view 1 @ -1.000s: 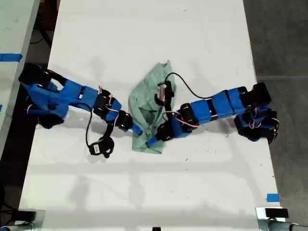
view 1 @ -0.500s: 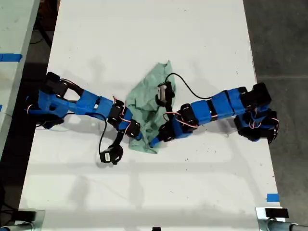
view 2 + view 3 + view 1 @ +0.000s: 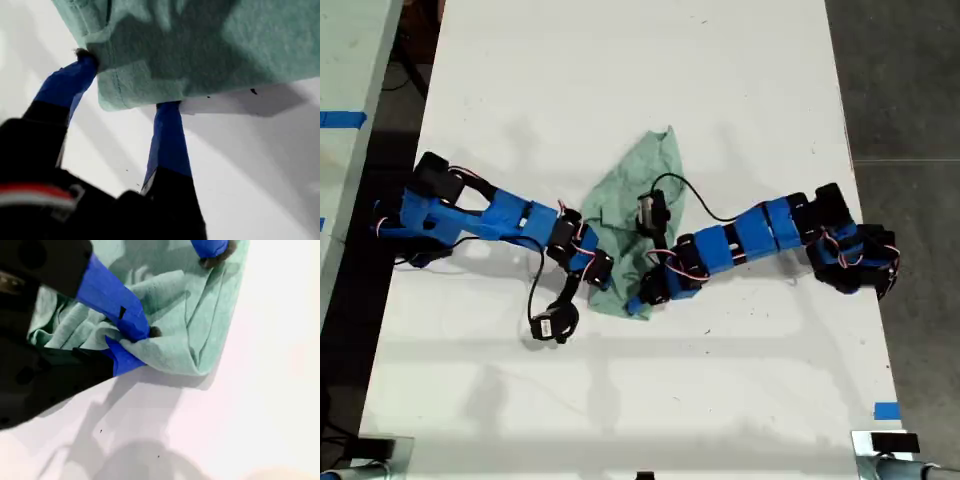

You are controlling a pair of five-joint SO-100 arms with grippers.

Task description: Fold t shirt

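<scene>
Spread apart, my first hand (image 3: 126, 81) straddles a hemmed corner of the t shirt (image 3: 225, 45), probably lining up a grip for the fold. In the second wrist view, my second hand (image 3: 131, 340) is clamped on a bunched fold near the edge. The exterior view shows the pale green, crumpled shirt mid-desk (image 3: 620, 80), with both arms at its lower corner.

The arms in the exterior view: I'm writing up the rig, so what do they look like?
Both arms are built of bright blue segments joined by black motor blocks, with thin red and white wires at the joints. A black cable loops to a small camera on each. The jaws are blue fingers with dark tips.
</scene>
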